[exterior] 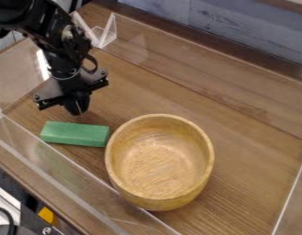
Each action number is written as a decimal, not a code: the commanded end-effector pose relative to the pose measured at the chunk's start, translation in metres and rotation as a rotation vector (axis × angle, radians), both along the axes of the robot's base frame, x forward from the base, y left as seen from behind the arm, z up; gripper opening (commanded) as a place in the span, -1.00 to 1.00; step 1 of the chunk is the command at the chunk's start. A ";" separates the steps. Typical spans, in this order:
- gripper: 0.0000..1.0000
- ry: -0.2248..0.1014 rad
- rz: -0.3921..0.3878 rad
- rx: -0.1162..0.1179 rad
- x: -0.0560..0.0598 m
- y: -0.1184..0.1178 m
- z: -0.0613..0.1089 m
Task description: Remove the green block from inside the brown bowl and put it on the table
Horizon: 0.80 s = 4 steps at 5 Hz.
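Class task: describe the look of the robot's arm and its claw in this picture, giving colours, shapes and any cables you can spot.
The arm is black throughout, built of chunky, angular segments. Thin dark cables loop alongside its upper part. It narrows down to a small black claw with short, stubby fingers under a wider bracket-like block. No markings or labels are readable at this size.

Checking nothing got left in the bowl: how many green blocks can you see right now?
1. The green block lies flat on the table, left of the brown bowl, below the hand. The bowl's visible interior looks empty.
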State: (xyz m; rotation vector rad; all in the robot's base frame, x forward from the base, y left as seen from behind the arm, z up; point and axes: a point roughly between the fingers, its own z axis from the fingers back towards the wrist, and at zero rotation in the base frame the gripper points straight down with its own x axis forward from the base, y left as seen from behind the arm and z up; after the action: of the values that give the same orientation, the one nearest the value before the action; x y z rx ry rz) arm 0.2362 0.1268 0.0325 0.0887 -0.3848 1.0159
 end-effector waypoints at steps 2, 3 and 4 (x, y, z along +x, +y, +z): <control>1.00 -0.055 -0.065 0.047 0.011 -0.007 0.023; 1.00 -0.056 -0.109 0.047 0.013 -0.013 0.021; 1.00 -0.056 -0.104 0.044 0.014 -0.013 0.023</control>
State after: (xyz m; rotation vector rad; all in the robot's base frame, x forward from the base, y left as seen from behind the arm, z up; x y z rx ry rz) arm 0.2435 0.1124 0.0415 0.0840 -0.4044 0.9130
